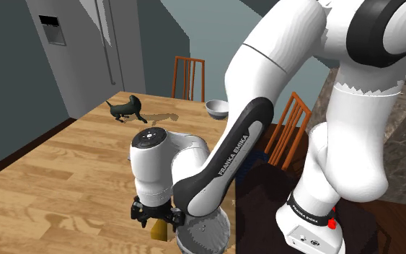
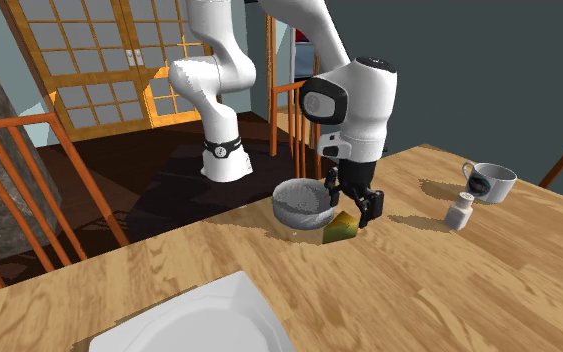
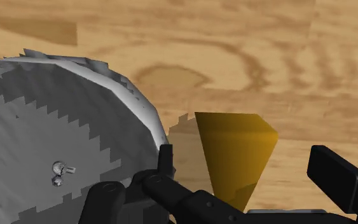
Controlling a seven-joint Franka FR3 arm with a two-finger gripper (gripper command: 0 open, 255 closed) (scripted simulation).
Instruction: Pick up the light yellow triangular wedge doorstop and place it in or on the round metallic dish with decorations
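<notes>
Here we are over the bench (image 1: 57, 180), a broad wooden top carrying everything. The arm (image 1: 266, 86) folds over from its stand and drops almost straight down near the bench's edge. We read that as a top-down approach to something low.

Next in size is the dish (image 2: 291, 214), grey and round with a jagged rim. It sits close to the edge nearest the stand, so the carry ahead looks very short.

In the second exterior view the gripper (image 2: 357, 210) hangs at the dish's three o'clock, low over the wood. And there's the wedge (image 2: 340, 229), dull yellow, at the dish's four o'clock. It's just beside the dish wall and apparently resting on the bench.

From the wrist we see its thin end pointing toward the hand and its broad face away, lined up in the gap. The fingers (image 3: 336, 178) stand wide apart, one on each side of the wedge, with a gap showing on both sides, so nothing is gripped.

We judge the grasp is the step in hand. It needs a square close, because those sloped sides could slip out, and then a lift over the rim.
</notes>
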